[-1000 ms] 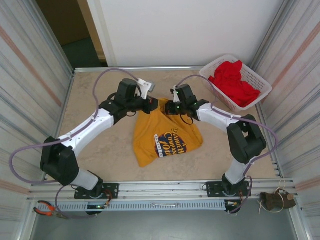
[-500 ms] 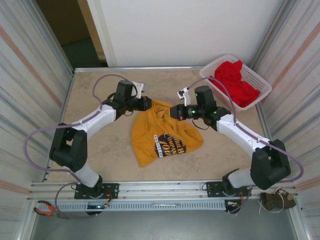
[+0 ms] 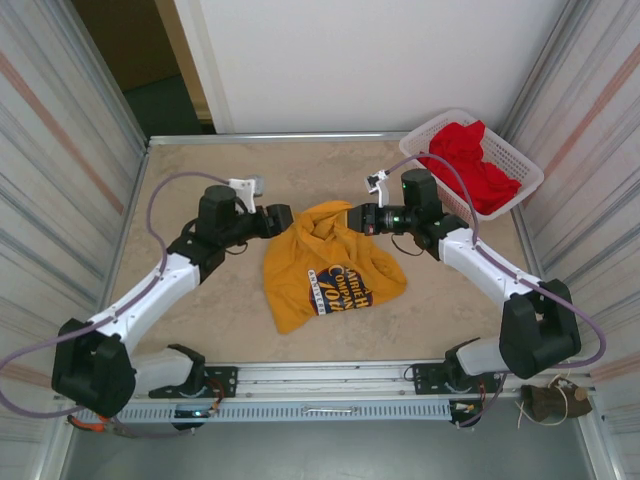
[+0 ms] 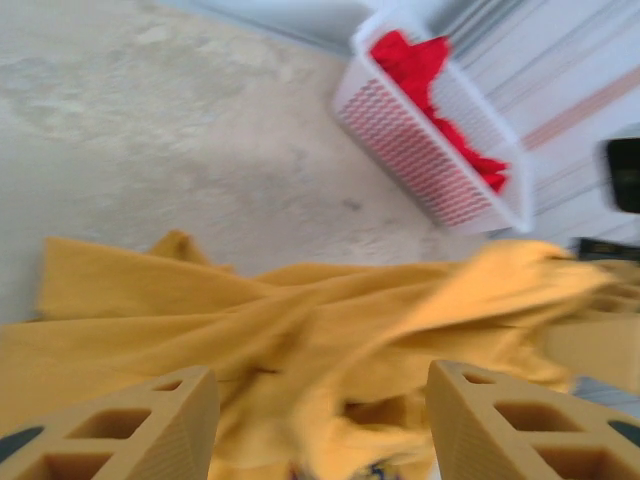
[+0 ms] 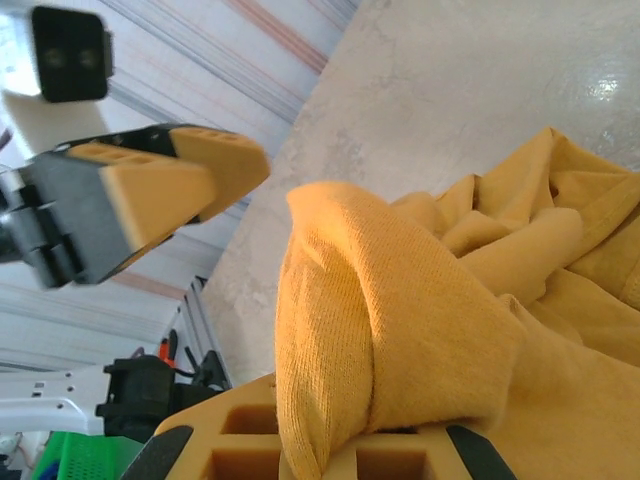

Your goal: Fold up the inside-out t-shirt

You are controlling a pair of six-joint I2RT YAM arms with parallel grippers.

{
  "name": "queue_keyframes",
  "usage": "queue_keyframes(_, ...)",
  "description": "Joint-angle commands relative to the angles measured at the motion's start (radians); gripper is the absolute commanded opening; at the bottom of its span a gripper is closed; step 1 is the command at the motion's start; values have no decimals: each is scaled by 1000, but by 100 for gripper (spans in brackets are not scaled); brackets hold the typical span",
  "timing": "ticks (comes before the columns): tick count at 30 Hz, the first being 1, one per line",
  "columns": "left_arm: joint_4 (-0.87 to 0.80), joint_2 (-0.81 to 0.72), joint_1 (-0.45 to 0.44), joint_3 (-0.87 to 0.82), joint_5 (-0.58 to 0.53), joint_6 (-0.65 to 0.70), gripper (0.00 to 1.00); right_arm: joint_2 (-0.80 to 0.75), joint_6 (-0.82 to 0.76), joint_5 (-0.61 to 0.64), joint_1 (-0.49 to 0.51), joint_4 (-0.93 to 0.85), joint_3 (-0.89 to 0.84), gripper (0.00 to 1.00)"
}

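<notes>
Two claws work the far edge of the mustard-yellow cotton t-shirt (image 3: 330, 270), which lies crumpled at the middle of the beige stone-patterned table (image 3: 200, 310). The right claw (image 3: 353, 217) is clamped on a fold of the garment's upper edge; its wrist view shows fabric draped over the fingers. The left claw (image 3: 279, 220) stands with fingers apart just beside the opposite upper corner, gripping nothing.

The step in hand appears to be spreading the garment flat before folding. To do it well:
- Lower the left claw onto a single hem layer, not a bunched ridge.
- Close it fully.
- Draw both claws apart evenly, low over the table.
- Avoid the white slotted plastic basket (image 3: 522, 172) holding a red garment (image 3: 470, 160).

Writing: the dark blue and white chest print seems to include "COMPANY"; the remainder is too small to read.
</notes>
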Motion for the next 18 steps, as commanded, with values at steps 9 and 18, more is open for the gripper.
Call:
queue_keyframes(9,264,146,-181,38,12,-192,43,3,41,-14,-1,56,-3,0)
queue_keyframes(18,336,277,-181,77,-11,-202,41,-15,49,-15,1,65,-17,0)
